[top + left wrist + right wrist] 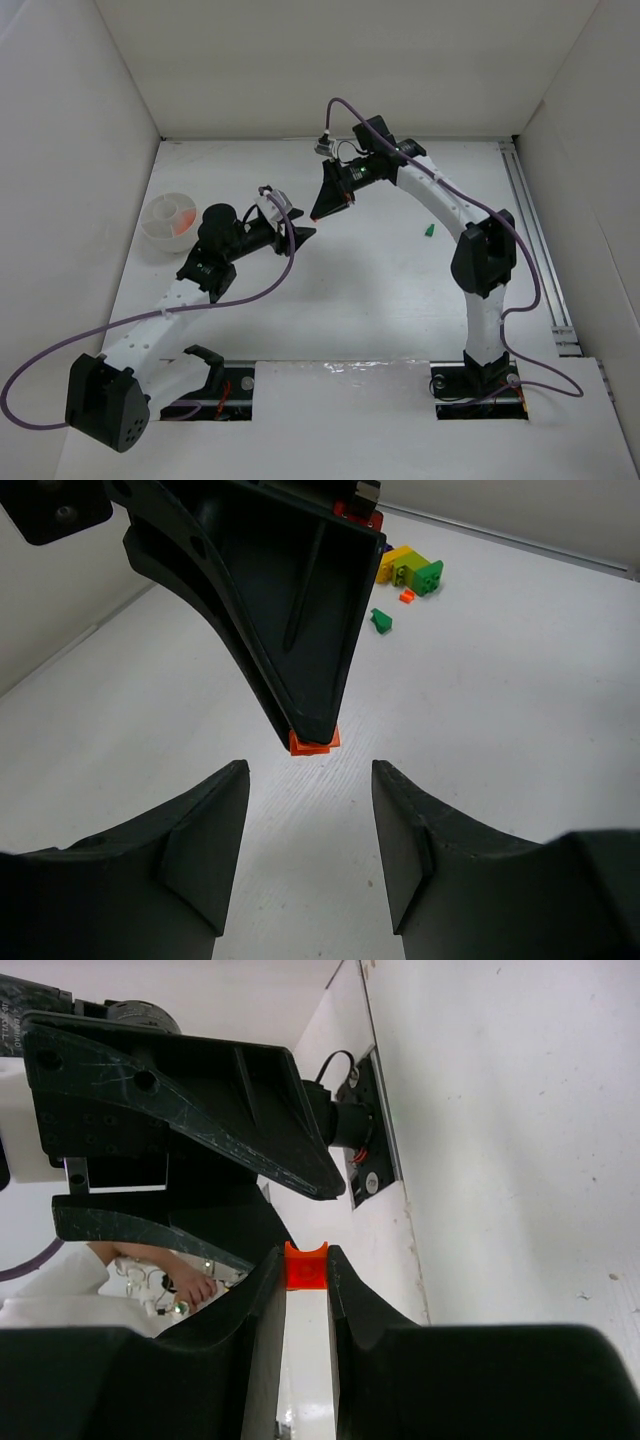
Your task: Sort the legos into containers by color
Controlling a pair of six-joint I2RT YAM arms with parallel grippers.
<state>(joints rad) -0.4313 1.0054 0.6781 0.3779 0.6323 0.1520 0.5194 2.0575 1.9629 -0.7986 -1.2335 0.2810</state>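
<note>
Right wrist view: right gripper is clamped on an orange lego brick by its fingertips only. Left gripper stands half open just beside it, empty. Risk: so shallow a hold may let the brick twist or drop during handover, short of the white bowl.

Brick in right pincer (seemingly above table)

Left arm: white link shells are alternating with black joint housings.
Right arm: the same white links and black joints are showing.
Cables: a purple cable is looping along each arm.
Left gripper: black flat fingers are tapering, finely scratched.
Right gripper: black wedge fingers are showing round screw holes.
</note>
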